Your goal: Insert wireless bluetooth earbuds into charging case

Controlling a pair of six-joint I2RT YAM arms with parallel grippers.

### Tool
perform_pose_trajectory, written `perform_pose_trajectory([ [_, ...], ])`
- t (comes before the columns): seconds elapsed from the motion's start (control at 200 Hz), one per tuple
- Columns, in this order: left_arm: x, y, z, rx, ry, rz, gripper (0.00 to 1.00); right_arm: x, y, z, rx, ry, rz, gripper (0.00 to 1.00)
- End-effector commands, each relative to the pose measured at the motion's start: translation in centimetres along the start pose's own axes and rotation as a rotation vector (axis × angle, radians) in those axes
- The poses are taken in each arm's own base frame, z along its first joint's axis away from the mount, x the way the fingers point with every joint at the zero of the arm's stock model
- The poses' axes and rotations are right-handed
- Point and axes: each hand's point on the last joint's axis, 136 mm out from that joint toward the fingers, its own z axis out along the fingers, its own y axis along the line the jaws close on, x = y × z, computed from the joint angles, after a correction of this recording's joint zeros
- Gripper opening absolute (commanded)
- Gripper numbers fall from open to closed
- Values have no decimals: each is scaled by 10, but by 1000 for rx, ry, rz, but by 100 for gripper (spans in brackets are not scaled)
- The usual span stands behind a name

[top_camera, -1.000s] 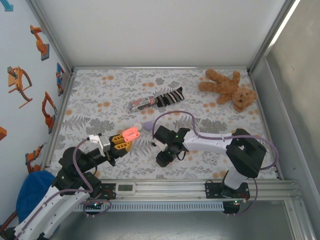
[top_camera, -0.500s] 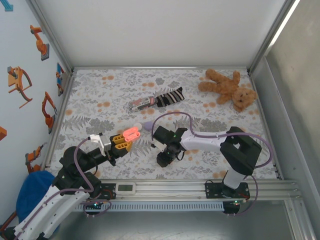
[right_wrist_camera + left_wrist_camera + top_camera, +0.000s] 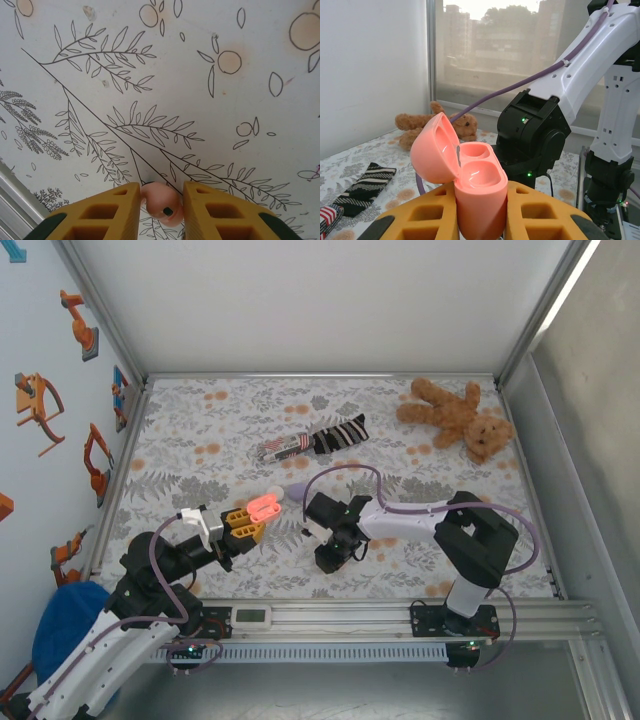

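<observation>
A salmon-pink charging case (image 3: 476, 192) stands upright between my left gripper's (image 3: 481, 200) yellow fingers, gripped by its lower body. Its lid is swung open to the left and both wells are empty. From above, the case (image 3: 263, 506) is held over the mat left of centre by the left gripper (image 3: 243, 523). My right gripper (image 3: 327, 562) points down at the mat near the front middle. Its two yellow fingers (image 3: 109, 210) press against both sides of a small pink earbud (image 3: 162, 202) lying on the leaf-print mat.
A brown teddy bear (image 3: 455, 418) lies at the back right. A striped sock (image 3: 335, 435) and a small patterned item (image 3: 283, 447) lie at the back middle. A metal rail (image 3: 350, 615) with a white device (image 3: 250, 616) runs along the front edge.
The right gripper's fingers have closed in on the earbud, and the right arm's elbow has drifted slightly left. The left arm and the case have not moved.
</observation>
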Motion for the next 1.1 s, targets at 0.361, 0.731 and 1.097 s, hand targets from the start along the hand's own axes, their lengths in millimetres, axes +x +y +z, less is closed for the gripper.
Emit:
perform_pose_trajectory([
  [0.361, -16, -2, -3, -3, -35, 10, 0, -3, 3, -4, -13, -9, -3, 22],
  [0.731, -16, -1, -2, -4, -34, 8, 0, -8, 5, -16, -2, -49, -16, 18],
  [1.097, -16, -1, -3, -4, -34, 7, 0, -14, 5, -32, 16, -99, -28, 18],
])
